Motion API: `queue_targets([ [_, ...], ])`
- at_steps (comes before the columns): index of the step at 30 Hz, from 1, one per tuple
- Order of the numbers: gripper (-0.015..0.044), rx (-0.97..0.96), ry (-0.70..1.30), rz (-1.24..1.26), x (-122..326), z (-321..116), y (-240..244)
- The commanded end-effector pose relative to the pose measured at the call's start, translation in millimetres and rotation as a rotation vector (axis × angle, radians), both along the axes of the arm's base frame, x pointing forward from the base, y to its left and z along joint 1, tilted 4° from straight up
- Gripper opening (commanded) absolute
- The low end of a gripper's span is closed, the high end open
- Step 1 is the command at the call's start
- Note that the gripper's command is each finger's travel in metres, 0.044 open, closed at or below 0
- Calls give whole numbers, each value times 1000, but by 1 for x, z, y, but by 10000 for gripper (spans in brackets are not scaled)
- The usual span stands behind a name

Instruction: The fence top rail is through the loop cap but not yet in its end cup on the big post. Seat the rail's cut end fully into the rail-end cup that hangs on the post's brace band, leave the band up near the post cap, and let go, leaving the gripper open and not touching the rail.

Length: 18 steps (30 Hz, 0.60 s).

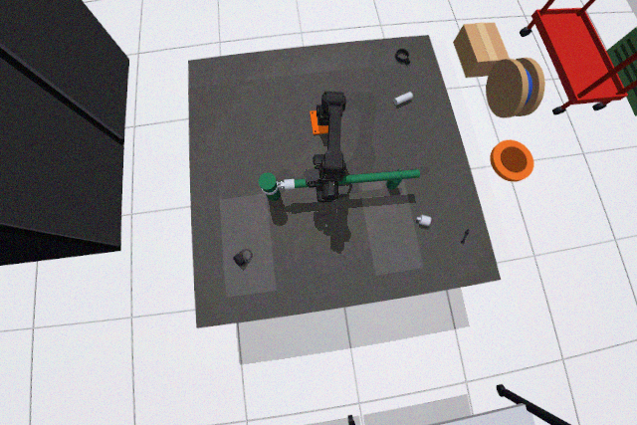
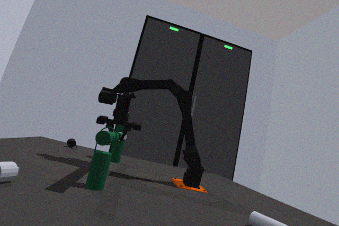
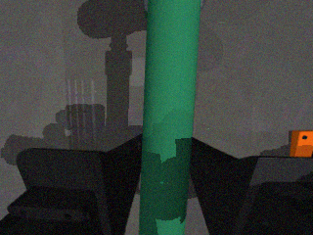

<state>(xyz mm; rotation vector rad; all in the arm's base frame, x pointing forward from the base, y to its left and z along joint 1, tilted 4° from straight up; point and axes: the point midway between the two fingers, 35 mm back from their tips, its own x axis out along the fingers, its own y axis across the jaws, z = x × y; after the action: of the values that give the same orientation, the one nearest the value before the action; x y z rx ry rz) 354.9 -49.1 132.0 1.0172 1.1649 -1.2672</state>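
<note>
The green top rail [image 1: 380, 175] [image 2: 104, 138] [image 3: 171, 73] lies level across the small post [image 1: 393, 184] [image 2: 98, 170], with the thin loop around its near part in the exterior view. Its other end meets the white rail-end cup [image 1: 289, 183], in line with it; how deep it sits inside cannot be told. The cup hangs on the light band just under the cap of the big green post [image 1: 268, 181] [image 2: 116, 151]. My gripper [image 2: 116, 133] [image 3: 164, 138] points down and is shut on the rail between cup and small post, a finger on each side.
On the table [image 1: 231, 111] lie a dark fitting with a ring [image 1: 240, 258] [image 2: 71, 143], a white cup-like piece [image 1: 424, 220] [image 2: 8, 171], a small dark bolt [image 1: 467, 232], a white cylinder [image 1: 403, 98] [image 2: 265, 219] and a black band [image 1: 402, 60]. The orange base plate [image 1: 315, 122] [image 2: 178, 182] [image 3: 303, 144] is behind the rail.
</note>
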Motion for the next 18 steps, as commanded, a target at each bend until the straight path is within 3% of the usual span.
queue_targets([
  [1,0,0,0,0,0,0,0],
  [2,0,0,0,0,0,0,0],
  [18,420,1,0,0,1,14,12],
])
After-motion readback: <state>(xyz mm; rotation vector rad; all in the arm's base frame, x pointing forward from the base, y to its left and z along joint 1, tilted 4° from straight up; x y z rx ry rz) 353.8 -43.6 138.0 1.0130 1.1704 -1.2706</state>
